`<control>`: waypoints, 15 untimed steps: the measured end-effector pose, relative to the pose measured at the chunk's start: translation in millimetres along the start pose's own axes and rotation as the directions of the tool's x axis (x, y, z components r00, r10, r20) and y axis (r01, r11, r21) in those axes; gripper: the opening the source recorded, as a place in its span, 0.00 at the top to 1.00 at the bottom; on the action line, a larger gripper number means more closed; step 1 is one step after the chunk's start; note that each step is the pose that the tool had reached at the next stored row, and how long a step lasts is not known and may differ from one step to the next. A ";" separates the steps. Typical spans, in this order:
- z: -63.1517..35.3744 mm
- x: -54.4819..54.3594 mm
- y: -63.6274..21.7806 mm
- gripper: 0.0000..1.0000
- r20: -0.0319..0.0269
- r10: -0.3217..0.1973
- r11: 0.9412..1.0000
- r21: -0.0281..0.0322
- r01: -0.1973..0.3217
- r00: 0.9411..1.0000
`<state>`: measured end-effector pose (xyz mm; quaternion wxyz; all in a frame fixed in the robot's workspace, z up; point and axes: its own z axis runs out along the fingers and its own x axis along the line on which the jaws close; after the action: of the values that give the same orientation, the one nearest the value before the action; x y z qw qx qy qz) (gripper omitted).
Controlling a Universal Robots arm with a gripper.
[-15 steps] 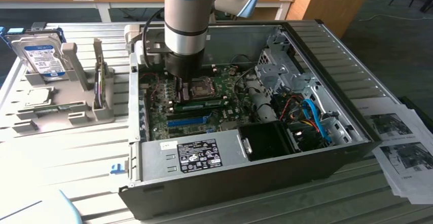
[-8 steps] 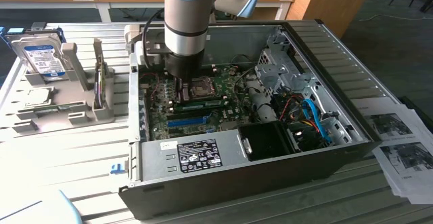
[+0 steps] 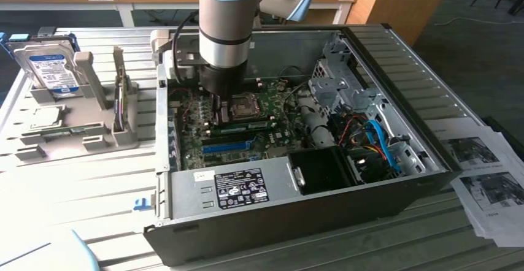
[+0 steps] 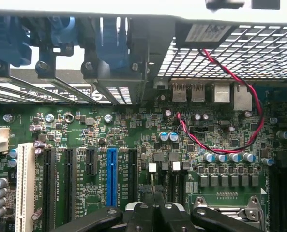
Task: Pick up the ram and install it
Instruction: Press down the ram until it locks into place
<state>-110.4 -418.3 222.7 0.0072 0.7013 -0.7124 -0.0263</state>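
Slatted white table [image 3: 82, 185] carried the open computer case [image 3: 426, 93], and the arm reached down into it over the motherboard.

Down there the gripper [image 3: 218, 108] hung close above the board, just beside the CPU socket [image 3: 245, 104]. In the wrist view its fingers [image 4: 144, 212] stood drawn together with barely a slit between them, and a thin edge ran out of that slit. I took this to be a grip closed on the ram, though the edge was too slim to be certain.

From the exterior view the ram [image 3: 248, 124] appeared as a narrow green stick. It began right at the gripper and ran towards the exterior view's right, along the side of the socket that faces the blue slot [image 3: 225, 146]. Its long axis lay parallel to that slot and to the black slots beside it. So the stick was already lined up with the slots on the board, not across them. Whether it sat in a slot or hung just above the board could not be told.

Further out, red and black wires [image 4: 216, 140] looped across the board near the rear ports. Outside the case, well apart on the exterior view's left, a grey holder [image 3: 98, 93] stood with a hard drive [image 3: 48, 65] upright in it. Printed papers [image 3: 491, 185] lay on the exterior view's right.
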 end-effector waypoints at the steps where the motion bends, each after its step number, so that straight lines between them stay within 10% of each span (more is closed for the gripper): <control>1: 0.0 0.0 0.0 0.91 0.000 0.000 1.000 0.000 0.000 1.000; 15: 0.5 0.6 0.0 0.91 0.000 0.000 1.000 0.000 0.000 1.000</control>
<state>-110.4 -418.9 222.2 0.0074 0.7013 -0.7124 -0.0262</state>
